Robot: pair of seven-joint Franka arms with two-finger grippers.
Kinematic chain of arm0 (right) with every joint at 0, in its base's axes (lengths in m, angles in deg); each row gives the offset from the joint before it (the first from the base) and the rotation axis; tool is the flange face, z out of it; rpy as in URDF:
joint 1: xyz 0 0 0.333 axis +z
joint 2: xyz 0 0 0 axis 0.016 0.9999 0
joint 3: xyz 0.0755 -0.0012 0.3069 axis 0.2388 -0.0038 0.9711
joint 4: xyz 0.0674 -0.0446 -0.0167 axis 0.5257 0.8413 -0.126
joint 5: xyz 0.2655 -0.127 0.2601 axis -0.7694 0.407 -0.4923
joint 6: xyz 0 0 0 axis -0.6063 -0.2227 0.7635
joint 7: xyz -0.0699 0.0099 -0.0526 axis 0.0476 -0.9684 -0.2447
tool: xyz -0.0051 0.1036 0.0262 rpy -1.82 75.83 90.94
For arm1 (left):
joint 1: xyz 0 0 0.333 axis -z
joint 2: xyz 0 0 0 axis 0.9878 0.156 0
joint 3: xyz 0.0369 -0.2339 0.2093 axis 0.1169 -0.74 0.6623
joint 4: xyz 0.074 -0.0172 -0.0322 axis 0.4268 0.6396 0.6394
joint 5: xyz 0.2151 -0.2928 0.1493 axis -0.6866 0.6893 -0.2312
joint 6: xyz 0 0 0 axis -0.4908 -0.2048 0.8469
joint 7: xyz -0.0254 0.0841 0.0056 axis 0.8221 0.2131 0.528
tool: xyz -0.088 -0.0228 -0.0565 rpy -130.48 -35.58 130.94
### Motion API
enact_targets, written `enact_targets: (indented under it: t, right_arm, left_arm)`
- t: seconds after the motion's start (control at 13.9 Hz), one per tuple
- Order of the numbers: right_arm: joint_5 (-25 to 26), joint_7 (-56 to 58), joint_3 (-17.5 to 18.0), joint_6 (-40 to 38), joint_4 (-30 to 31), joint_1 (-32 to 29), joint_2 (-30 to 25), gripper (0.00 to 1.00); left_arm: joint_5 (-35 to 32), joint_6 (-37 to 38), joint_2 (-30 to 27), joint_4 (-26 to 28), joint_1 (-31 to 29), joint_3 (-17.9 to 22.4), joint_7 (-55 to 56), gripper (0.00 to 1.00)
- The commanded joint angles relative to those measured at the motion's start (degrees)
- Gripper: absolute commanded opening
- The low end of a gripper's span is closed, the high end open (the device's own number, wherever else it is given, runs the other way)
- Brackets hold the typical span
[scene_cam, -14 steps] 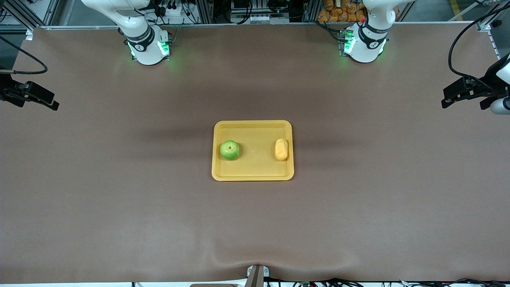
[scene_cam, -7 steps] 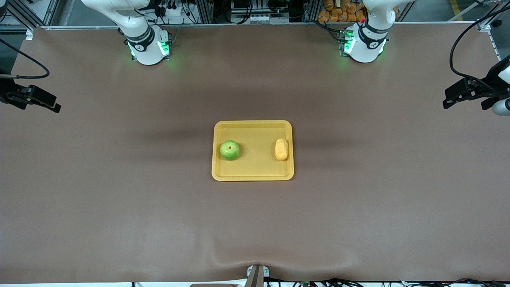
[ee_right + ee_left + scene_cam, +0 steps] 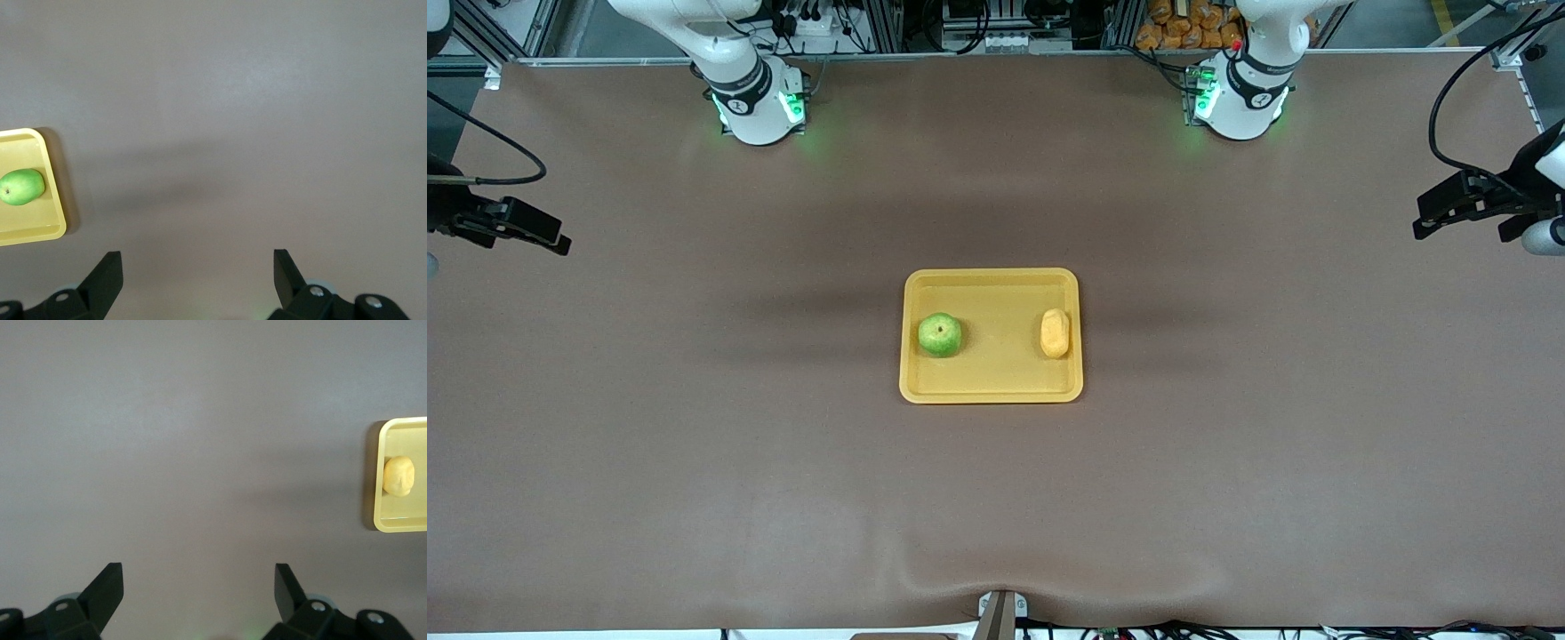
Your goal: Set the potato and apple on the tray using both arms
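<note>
A: Right hand?
B: At the right arm's end of the table, up in the air over bare brown cover, well apart from the tray. Right wrist view shows its hand with both fingers spread wide, nothing between them.

A: Apple?
B: Apple sits in the tray, toward the right arm's end, close beside that short rim. Stem dimple faces up. Right wrist view catches the apple lying inside the tray, well apart from the hand.

A: Tray itself?
B: Yellow-orange, rectangular, rounded corners, raised rim. Flat on the table, roughly mid-table, long side running between the two arms' ends.

A: Potato?
B: Potato in the same tray, toward the left arm's end, just beside that short rim. Its long axis runs toward the front camera. Apple and potato apart, bare tray floor between them. Left wrist view shows the potato inside the tray.

A: Left hand?
B: At the left arm's end of the table, over bare cover, well apart from the tray. Left wrist view: hand with fingers spread, holding nothing.

A: Arm bases?
B: Both along the table's farthest edge from the front camera, green lights lit on each.
</note>
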Motion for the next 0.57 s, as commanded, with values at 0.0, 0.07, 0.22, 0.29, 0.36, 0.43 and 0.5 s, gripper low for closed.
enact_targets:
  t: [0.0,0.07,0.22,0.29,0.36,0.43,0.5]
  right_arm:
    - [-0.9,-0.1,0.0,-0.9,-1.1,0.2,1.1,1.00]
    - [-0.9,-0.1,0.1,-0.9,-1.2,0.3,1.6,1.00]
    - [-0.9,0.1,0.2,-2.9,-1.2,1.9,2.2,1.00]
    - [-0.9,-0.2,0.1,-3.1,-1.2,2.6,2.4,1.00]
    - [-0.7,-0.3,0.1,-3.0,-1.5,2.7,3.7,1.00]
    - [-0.6,-0.4,0.1,-3.0,-1.6,2.7,4.2,1.00]
    - [-0.8,-0.4,0.1,-3.0,-2.0,2.7,4.2,1.00]
  left_arm:
    - [0.2,1.4,-0.9,-0.3,8.2,8.4,1.3,1.00]
    - [0.3,1.9,-0.9,-0.3,9.4,9.6,1.3,1.00]
    - [0.6,3.0,-0.9,-0.3,9.5,9.4,3.5,1.00]
    - [0.5,3.5,-0.9,-0.3,9.4,9.0,4.7,1.00]
    - [0.3,3.6,-0.9,-0.3,9.4,9.0,4.9,1.00]
    - [0.2,3.6,-0.9,-0.3,9.4,9.0,5.0,1.00]
    - [0.2,3.5,-0.9,-0.3,9.4,9.0,5.0,1.00]
